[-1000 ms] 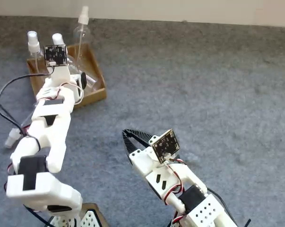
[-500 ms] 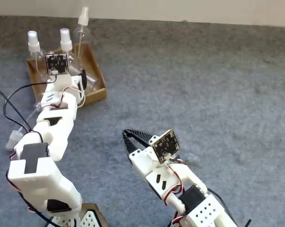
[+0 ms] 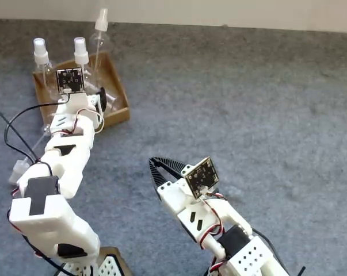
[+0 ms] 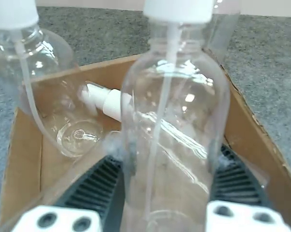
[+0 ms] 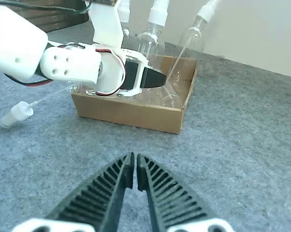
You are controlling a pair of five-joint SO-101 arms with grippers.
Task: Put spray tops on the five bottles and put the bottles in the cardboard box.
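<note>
Grey carpet (image 3: 248,86) carries the cardboard box (image 3: 118,112) at its far-left corner. Inside it, the left gripper (image 4: 169,162) clasps a capped bottle (image 4: 174,111) upright, jaws snug on both sides, so release likely goes straight down. Well apart, the right gripper (image 5: 135,163) sits closed and empty near the middle of the carpet.

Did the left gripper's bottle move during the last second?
Yes. The held bottle moved its spray top rightward in the high view, away from the corner bottle, toward the tall bottle.

Bright, even light; small glints on bottle (image 4: 174,125).
</note>
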